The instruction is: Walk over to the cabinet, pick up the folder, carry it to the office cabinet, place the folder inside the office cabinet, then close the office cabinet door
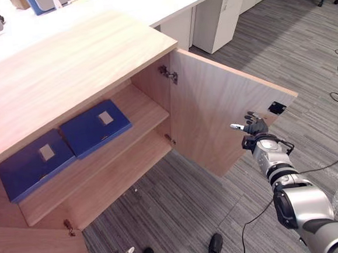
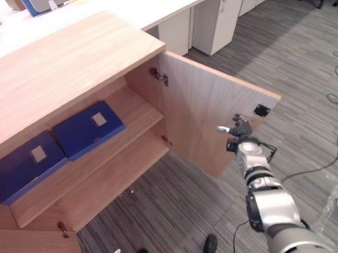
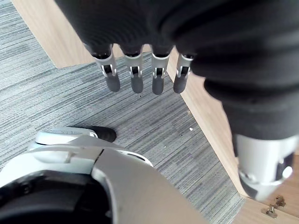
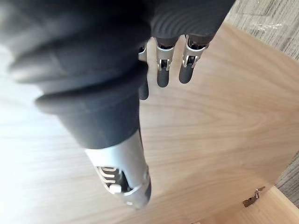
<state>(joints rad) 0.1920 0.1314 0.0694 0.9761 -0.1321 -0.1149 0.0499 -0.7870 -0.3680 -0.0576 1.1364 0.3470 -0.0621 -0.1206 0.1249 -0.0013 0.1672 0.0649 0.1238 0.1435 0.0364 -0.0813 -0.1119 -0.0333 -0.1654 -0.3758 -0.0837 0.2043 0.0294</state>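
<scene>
The right hand (image 1: 254, 127), fingers straight, sits by, perhaps touching, the open light-wood cabinet door (image 1: 214, 108), seemingly poised to shut in the flat blue folders (image 1: 87, 133).

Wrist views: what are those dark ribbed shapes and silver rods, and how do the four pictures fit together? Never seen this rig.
This is a humanoid robot. The eye views look down from its head; each wrist view looks along one hand: ribbed cover, silver fingers. The cabinet stands open, a blue folder and a second folder lying flat side by side on its upper shelf. The right hand, fingers straight, is by the open door; contact is unclear. The left hand hangs open over the carpet. Neither holds anything.
</scene>
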